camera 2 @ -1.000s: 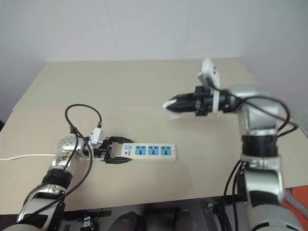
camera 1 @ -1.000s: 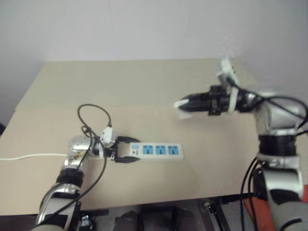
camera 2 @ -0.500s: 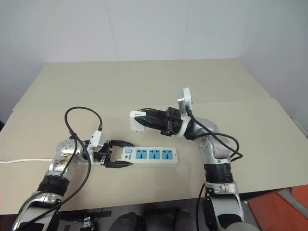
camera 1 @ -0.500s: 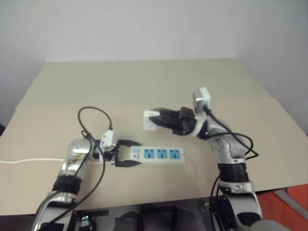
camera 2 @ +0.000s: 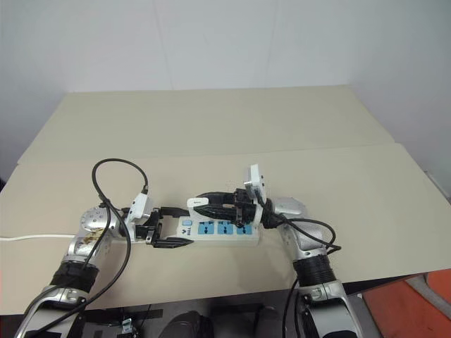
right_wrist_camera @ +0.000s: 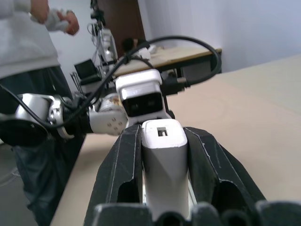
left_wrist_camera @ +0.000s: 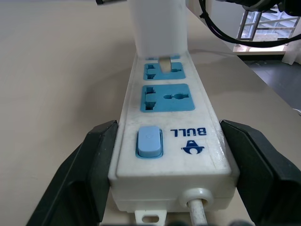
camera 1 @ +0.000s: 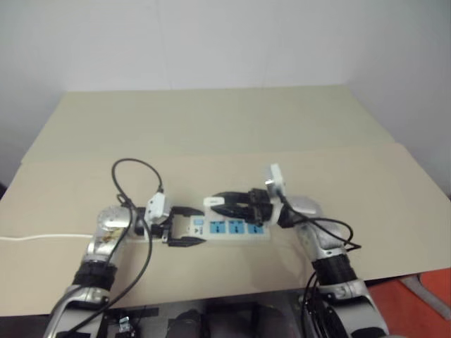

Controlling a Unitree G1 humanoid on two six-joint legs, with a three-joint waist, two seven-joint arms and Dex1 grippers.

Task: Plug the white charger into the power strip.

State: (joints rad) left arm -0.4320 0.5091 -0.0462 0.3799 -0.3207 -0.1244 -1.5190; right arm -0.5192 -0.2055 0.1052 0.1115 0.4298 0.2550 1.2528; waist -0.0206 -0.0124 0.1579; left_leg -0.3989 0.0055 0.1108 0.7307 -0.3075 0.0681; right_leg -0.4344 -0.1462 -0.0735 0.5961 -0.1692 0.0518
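The power strip (left_wrist_camera: 174,155) is smooth, slightly glossy white plastic, with matt blue plastic sockets and a blue switch. The white charger (right_wrist_camera: 163,155) is smooth satin white plastic. The gripper fingers (left_wrist_camera: 89,169) look like matt black plastic with a faintly grainy surface. The table (camera 1: 211,127) has a flat, matt beige top, smooth like laminate

Beige table (camera 1: 211,127) against a plain white wall (camera 1: 225,42) — evenly lit.
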